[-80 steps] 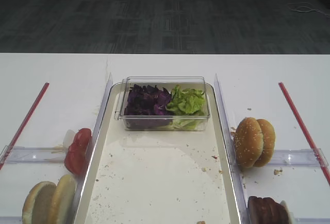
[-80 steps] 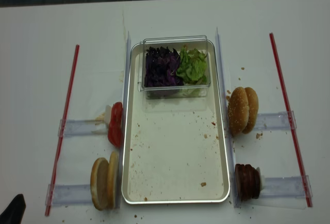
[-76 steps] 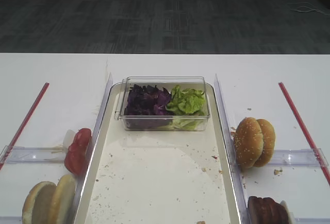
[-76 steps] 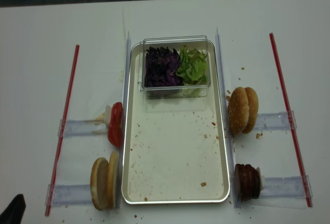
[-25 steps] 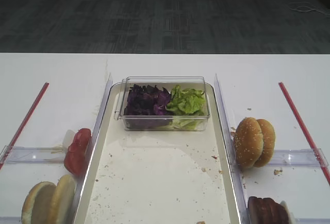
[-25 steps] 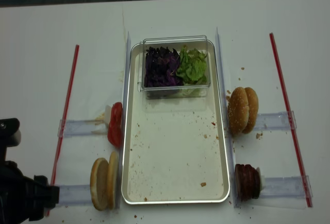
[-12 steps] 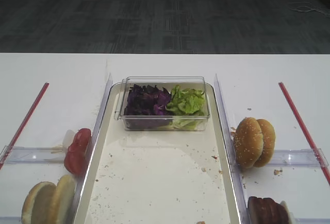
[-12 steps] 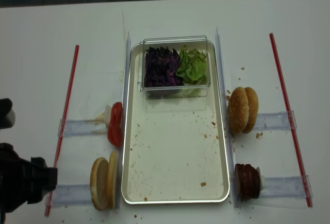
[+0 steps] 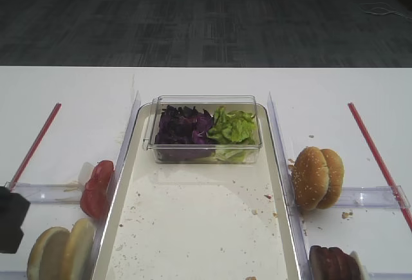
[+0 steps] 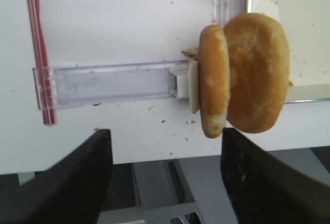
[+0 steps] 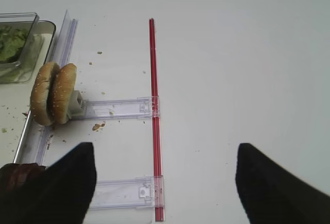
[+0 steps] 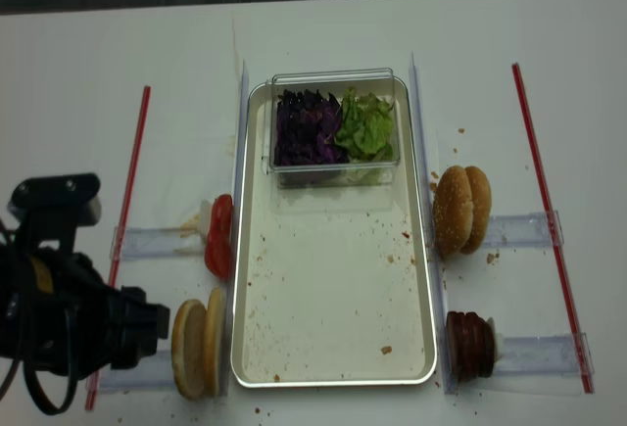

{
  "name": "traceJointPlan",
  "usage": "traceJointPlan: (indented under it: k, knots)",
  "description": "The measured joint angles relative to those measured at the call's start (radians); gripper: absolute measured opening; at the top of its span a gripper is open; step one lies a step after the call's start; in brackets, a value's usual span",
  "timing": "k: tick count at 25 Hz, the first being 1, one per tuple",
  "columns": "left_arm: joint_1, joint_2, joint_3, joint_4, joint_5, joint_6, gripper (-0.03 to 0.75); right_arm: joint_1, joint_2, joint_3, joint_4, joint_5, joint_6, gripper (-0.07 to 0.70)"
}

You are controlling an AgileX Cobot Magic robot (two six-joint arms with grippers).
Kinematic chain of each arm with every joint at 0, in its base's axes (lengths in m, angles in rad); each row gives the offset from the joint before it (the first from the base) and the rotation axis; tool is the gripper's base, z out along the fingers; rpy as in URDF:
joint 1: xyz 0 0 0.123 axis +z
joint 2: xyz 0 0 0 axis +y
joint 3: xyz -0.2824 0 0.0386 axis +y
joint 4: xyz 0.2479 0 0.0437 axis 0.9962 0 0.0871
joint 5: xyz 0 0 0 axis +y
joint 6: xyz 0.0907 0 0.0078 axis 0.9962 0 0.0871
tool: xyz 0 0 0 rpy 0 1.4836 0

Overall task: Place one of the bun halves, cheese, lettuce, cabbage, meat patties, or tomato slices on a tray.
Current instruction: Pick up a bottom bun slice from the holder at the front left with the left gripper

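One arm [image 12: 69, 318] beside bun halves [image 12: 199, 343]

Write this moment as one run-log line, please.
left gripper open, facing bun halves | right gripper open, empty | tray: no bun yet

Your plain bun halves [image 12: 199, 342] stand on edge, touching, just left of the tray's [image 12: 333, 348] near-left corner. Tray is crumb-speckled. Cabbage [image 12: 306, 127] and lettuce [image 12: 366, 124] sit side by side at its far end. Tomato slices [image 12: 219, 236] stand left of the tray, meat patties [image 12: 470, 345] right.
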Motion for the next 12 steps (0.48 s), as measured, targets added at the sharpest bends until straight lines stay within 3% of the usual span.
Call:
traceJointPlan:
  k: [6,12]
  knots:
    - [-0.233,0.163,-0.121,0.111,-0.006,-0.192,0.453,0.0,0.0,0.0,0.0,0.0,0.0,0.589]
    - [-0.342,0.342,-0.217,0.113,-0.023,-0.26,0.453,0.0,0.0,0.0,0.0,0.0,0.0,0.589]
